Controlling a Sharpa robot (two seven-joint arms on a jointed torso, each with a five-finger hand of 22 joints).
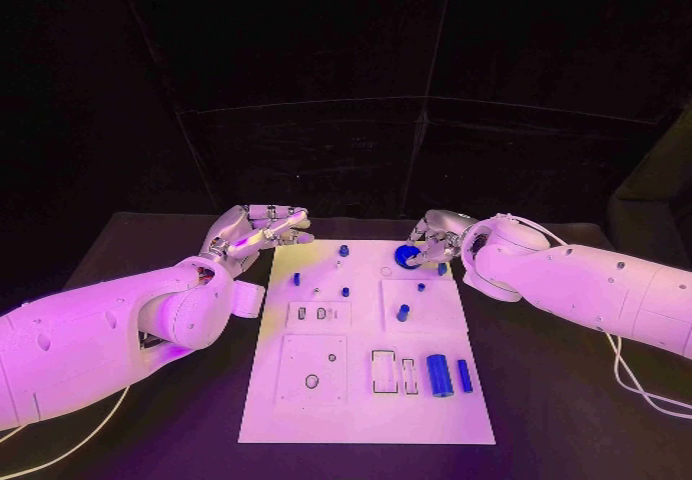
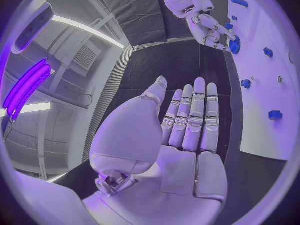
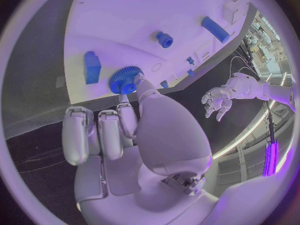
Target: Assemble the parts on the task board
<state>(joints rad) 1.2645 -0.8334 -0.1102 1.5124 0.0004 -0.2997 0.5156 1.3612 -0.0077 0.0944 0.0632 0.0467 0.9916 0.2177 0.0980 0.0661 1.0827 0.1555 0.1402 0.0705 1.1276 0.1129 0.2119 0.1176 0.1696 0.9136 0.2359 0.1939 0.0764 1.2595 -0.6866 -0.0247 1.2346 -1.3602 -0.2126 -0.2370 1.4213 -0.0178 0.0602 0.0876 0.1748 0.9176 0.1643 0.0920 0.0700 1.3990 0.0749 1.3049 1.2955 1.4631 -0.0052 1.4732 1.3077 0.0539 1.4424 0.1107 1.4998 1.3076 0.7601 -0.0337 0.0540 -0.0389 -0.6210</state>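
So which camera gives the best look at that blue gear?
The right wrist view: the blue gear sits close, teeth visible, at the right robot hand's fingertips. The head view shows it small, partly hidden; the left wrist view shows it distant.

Task board (image 1: 361, 405) white, with outlined shapes and raised panels. Parts on it blue: ridged gear (image 3: 126, 80), block (image 3: 92, 66), two cylinders (image 1: 451, 376) side by side. Table (image 1: 577, 400) black. Both arms white; left robot hand (image 1: 263, 230) and right robot hand (image 1: 433, 240) silver.

The head camera looks down on the task board (image 1: 368, 400), which both close wrist cameras also catch.
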